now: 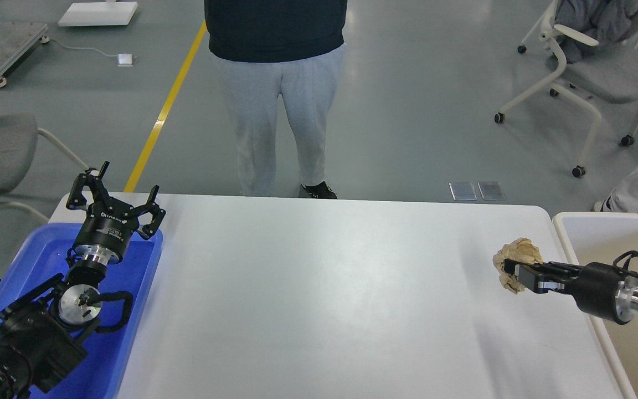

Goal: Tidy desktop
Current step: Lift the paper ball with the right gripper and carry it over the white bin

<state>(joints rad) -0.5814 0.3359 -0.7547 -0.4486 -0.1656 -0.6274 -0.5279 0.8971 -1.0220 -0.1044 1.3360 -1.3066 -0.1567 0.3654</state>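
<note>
The white desktop (pixel 324 288) fills the middle of the head view. My right gripper (pixel 518 269) is shut on a crumpled beige paper ball (pixel 513 256) and holds it above the desktop's right side, a little left of the beige bin. My left gripper (pixel 115 194) is open and empty, raised over the far end of the blue tray at the desktop's left edge.
A blue plastic tray (pixel 130 327) lies at the left under my left arm. A beige white-rimmed bin (pixel 568 244) stands at the right edge. A person (pixel 277 94) stands just behind the far edge. Office chairs (pixel 585 72) stand on the floor at the back right.
</note>
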